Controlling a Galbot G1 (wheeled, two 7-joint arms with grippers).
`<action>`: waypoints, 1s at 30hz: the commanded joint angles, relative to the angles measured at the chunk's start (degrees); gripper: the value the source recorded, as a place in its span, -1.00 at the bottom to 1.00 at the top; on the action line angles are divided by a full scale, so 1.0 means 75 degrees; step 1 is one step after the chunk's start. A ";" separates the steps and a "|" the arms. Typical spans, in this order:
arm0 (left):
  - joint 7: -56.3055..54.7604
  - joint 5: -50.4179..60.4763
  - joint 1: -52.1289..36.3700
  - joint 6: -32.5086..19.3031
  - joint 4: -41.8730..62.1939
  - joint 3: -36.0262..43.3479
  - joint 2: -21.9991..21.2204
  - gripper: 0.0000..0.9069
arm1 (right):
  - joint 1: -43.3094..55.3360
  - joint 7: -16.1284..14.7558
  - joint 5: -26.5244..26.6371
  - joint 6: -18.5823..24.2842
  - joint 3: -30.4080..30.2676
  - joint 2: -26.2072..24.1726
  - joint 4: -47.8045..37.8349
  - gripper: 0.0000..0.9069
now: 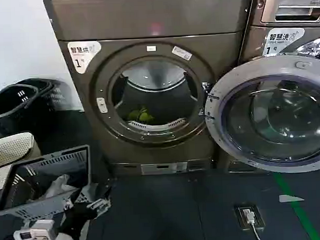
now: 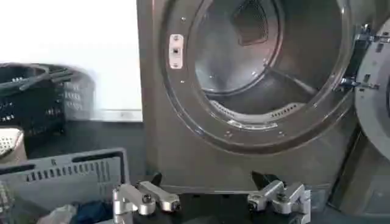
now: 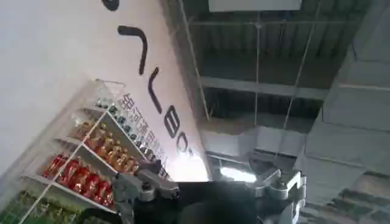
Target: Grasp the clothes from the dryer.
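The step in hand is judged to be the approach: the left gripper [image 1: 91, 202] hangs low at about 7 o'clock in the head view, beside the near corner of the grey basket [image 1: 26, 211], with its fingers spread and nothing between them. In the left wrist view the same left gripper [image 2: 210, 199] shows its two fingers well apart, facing the dryer [image 2: 244, 152] below the porthole rim. To do this step well, raise the gripper to the height of the opening and drive it straight through the centre, keeping both fingers clear of the rim and of the open door [image 1: 271, 115] at 3 o'clock. Keep the fingers released until they straddle the fabric, then descend onto the drum floor and close on a bunched fold, since limp cloth is likely to slip from a shallow pinch. The clothes [image 1: 140, 116] lie on the drum floor inside the dryer [image 1: 145, 25], at about 1 o'clock from the left gripper and well apart from it. The right gripper [image 3: 210, 189] points up toward a ceiling, released and empty.
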 commanded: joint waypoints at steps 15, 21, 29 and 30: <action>0.0002 0.0082 -0.0032 0.0375 -0.0043 0.0061 -0.0044 1.00 | 0.0041 -0.0147 0.0338 0.0327 0.0017 -0.0056 -0.0088 1.00; 0.0009 0.0102 -0.0029 0.0375 -0.0043 0.0064 -0.0051 1.00 | 0.0120 -0.0178 0.0363 0.0349 -0.0057 -0.0045 -0.0066 1.00; 0.0033 0.0214 -0.0083 0.0375 -0.0073 0.0192 -0.0204 1.00 | 0.0155 -0.0199 0.0391 0.0378 -0.0085 -0.0047 -0.0039 1.00; 0.0034 0.0218 -0.0068 0.0375 -0.0084 0.0197 -0.0202 1.00 | 0.0155 -0.0197 0.0395 0.0378 -0.0088 -0.0047 -0.0040 1.00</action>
